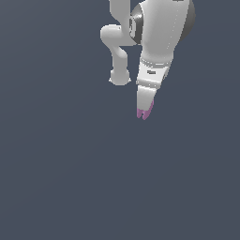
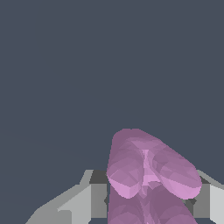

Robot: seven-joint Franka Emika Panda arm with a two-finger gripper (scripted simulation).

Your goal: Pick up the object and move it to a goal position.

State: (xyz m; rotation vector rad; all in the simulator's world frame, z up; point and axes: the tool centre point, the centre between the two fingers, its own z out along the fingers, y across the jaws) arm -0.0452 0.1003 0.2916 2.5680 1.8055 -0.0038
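Open dark grey space surrounds the end effector [image 1: 145,111] on every side in both views, with only the pink-purple lobed object [image 1: 146,112] between its fingers and the arm's own white links [image 1: 119,49] standing nearby.

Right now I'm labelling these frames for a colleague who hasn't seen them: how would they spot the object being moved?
Find the white robot arm at the top of the exterior view and follow it down to the gripper. The object pokes out between its fingertips: a small pink-purple cluster of lobed prongs, the only coloured thing against the grey ground.
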